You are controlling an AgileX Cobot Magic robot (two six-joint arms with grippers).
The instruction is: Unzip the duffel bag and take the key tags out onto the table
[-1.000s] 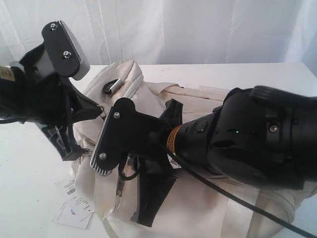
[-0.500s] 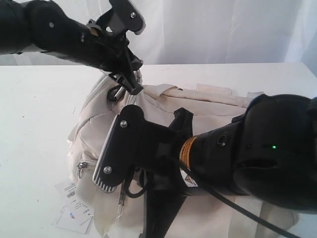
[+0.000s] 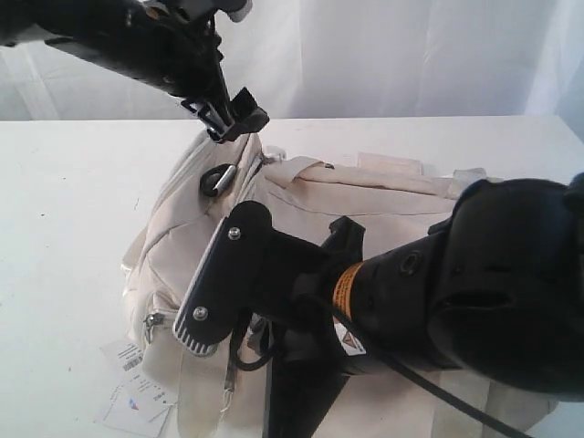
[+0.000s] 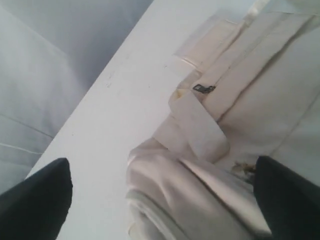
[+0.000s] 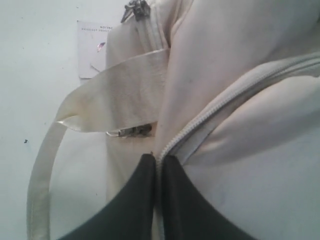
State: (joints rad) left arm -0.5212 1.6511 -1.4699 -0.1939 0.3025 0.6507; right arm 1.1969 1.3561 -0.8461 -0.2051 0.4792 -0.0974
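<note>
Holding left jaws wide apart, empty, just above bag end. Pressing right jaws tight together at zip line; cannot tell if anything is pinched there. Bag lying on bench beneath both jaws. Zip ahead of right jaws looking parted, so unzipping probably mostly done. No key tags showing anywhere, likely inside. Remaining: spreading opening, reaching in, putting tags on bench.
</note>
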